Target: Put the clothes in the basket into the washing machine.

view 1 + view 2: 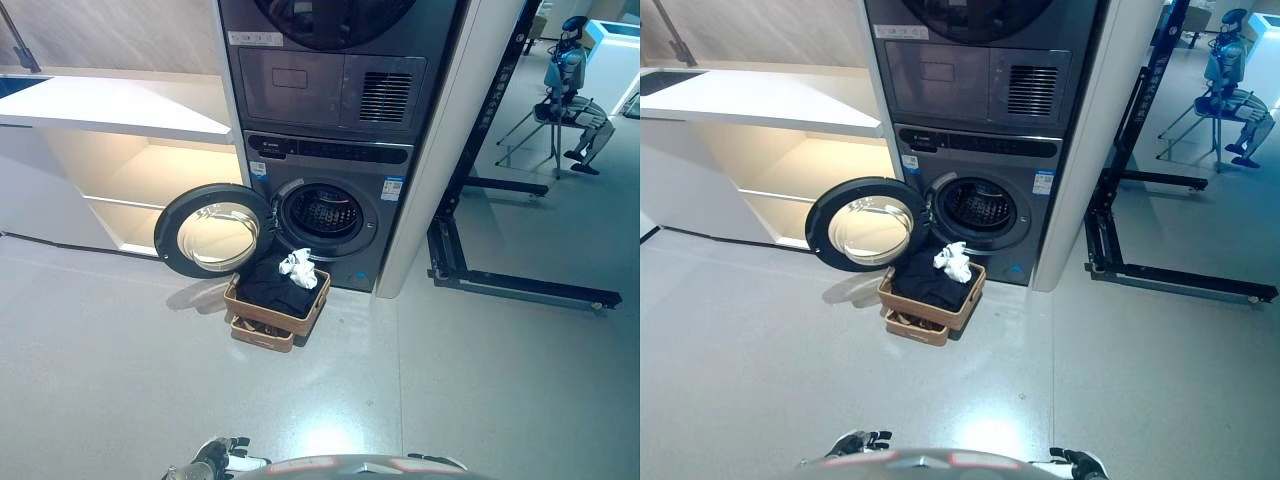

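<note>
washing machine (985,190) door open, basket (932,300) of clothes (930,281)

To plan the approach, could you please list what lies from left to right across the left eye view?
White counter → open washer door → basket of clothes → black frame → seated robot figure.

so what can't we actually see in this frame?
- Left hand: cut by the bottom edge in both views; fingers unreadable.
- Right hand: barely shows in the right eye view, cut by the same edge.
- Basket: a black garment and a white cloth cover whatever lies beneath.
- Lower tray under the basket: contents too small to tell.
</note>
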Robot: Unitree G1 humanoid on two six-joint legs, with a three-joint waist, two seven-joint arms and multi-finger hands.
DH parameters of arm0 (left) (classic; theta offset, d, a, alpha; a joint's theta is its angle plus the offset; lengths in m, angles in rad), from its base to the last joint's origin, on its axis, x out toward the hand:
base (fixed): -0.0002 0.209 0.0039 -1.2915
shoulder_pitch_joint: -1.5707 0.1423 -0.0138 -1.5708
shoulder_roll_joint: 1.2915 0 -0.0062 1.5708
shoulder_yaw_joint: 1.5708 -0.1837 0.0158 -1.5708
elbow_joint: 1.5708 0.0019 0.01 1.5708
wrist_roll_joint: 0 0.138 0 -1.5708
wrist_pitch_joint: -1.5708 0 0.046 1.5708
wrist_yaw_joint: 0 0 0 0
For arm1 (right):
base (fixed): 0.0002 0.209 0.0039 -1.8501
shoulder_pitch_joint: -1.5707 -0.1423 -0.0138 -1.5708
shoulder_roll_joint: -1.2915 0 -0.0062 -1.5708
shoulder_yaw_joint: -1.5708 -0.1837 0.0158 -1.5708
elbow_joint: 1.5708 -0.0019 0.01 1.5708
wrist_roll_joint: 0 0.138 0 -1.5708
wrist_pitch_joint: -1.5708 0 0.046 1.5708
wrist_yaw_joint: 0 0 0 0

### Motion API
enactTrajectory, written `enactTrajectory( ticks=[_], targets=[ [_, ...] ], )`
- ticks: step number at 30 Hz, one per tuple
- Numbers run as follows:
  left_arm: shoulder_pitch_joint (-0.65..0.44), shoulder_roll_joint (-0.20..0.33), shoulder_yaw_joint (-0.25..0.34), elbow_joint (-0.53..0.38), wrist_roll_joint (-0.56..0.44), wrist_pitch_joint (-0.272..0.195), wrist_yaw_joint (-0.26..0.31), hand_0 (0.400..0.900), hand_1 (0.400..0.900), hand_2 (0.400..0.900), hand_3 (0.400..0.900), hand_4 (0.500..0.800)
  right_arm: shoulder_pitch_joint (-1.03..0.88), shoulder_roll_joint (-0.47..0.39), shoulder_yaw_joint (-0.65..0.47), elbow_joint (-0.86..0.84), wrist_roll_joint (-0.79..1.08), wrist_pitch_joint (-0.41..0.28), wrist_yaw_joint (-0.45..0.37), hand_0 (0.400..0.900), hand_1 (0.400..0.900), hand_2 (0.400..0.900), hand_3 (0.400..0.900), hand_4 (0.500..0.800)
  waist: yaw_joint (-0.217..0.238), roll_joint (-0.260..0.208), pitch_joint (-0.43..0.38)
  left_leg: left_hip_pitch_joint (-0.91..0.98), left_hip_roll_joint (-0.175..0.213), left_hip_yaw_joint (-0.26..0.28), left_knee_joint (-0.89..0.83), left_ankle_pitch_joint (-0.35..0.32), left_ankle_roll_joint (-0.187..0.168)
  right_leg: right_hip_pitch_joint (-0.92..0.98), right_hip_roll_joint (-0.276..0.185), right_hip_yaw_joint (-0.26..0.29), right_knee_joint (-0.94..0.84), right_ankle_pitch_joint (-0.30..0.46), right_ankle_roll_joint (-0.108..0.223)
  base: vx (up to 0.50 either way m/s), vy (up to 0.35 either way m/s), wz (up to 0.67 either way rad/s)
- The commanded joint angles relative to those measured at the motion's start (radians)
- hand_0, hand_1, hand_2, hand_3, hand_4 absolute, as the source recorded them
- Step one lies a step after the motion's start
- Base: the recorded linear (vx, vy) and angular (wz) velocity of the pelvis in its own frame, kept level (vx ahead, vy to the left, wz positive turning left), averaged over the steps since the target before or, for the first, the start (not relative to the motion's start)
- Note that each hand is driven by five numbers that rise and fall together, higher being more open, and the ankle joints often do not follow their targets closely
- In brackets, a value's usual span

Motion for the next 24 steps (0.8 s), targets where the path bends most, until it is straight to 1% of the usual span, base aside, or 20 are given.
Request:
enactTrajectory(
  ticks=[1,6,14,21,24],
  targets=[
    [-0.050,-0.016,0.020,0.054,-0.008,-0.023,-0.004,0.900,0.900,0.900,0.900,0.800,-0.032,-0.004,0.003,0.035,0.006,-0.023,-0.002,0.900,0.900,0.900,0.900,0.800,0.003,-0.014,-0.029,-0.029,-0.040,0.001,-0.001,-0.047,0.009,-0.046,-0.014,0.016,-0.004,0.086,0.052,0.00,0.000,0.00],
    [-0.049,-0.016,0.021,0.051,-0.012,-0.027,-0.004,0.900,0.900,0.900,0.900,0.800,-0.028,-0.005,0.003,0.036,0.007,-0.024,-0.002,0.900,0.900,0.900,0.900,0.800,0.003,-0.015,-0.028,-0.028,-0.042,0.002,-0.001,-0.049,0.010,-0.046,-0.015,0.019,-0.005,0.087,0.054,0.00,0.003,-0.01],
    [-0.049,-0.018,0.034,0.068,-0.015,-0.016,-0.002,0.900,0.900,0.900,0.900,0.800,-0.027,-0.001,-0.001,0.040,0.004,-0.020,-0.002,0.900,0.900,0.900,0.900,0.800,0.004,-0.018,-0.029,-0.025,-0.044,0.007,-0.001,-0.054,0.013,-0.047,-0.019,0.021,-0.005,0.088,0.056,0.00,0.004,-0.01],
    [-0.051,-0.018,0.043,0.066,-0.024,-0.016,0.008,0.900,0.900,0.900,0.900,0.800,-0.034,-0.009,-0.004,0.036,0.006,-0.018,-0.002,0.900,0.900,0.900,0.900,0.800,0.009,-0.015,-0.016,-0.034,-0.055,0.002,0.010,-0.059,0.027,-0.065,-0.025,0.041,0.016,0.090,0.061,0.00,0.028,-0.10],
    [-0.063,-0.012,0.045,0.060,-0.039,-0.016,0.010,0.900,0.900,0.900,0.900,0.800,-0.044,-0.016,-0.005,0.030,0.011,-0.016,0.000,0.900,0.900,0.900,0.900,0.800,0.010,-0.015,0.004,-0.056,-0.067,0.004,0.038,-0.071,0.042,-0.096,-0.038,0.052,0.065,0.085,0.066,-0.02,0.070,-0.10]
  ],
)
